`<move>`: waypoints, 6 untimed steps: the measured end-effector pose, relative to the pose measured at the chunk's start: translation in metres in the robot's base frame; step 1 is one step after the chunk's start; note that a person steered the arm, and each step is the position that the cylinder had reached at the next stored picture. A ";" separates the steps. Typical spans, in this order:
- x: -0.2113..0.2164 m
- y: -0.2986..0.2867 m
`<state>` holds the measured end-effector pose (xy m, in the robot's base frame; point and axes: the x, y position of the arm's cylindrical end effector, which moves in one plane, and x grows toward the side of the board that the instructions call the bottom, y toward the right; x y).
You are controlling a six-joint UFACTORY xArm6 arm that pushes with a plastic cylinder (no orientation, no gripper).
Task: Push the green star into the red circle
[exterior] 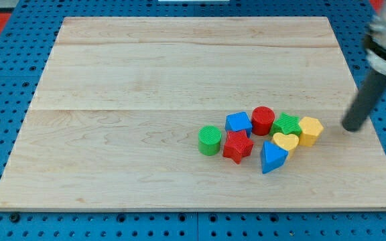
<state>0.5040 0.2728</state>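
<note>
The green star (287, 124) lies in a cluster right of the board's middle, touching the red circle (263, 120) on its left. A yellow hexagon (310, 130) sits against the star's right side and a yellow heart (286, 142) just below it. My tip (351, 127) is at the view's right, a short way to the right of the yellow hexagon and apart from all blocks.
In the same cluster are a blue block (238, 122), a red star (238, 146), a green cylinder (209, 140) and a blue triangle (272, 158). The wooden board (146, 80) lies on a blue pegboard; its right edge is near my tip.
</note>
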 end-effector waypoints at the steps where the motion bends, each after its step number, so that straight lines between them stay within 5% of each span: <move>1: 0.031 0.001; 6: -0.018 -0.142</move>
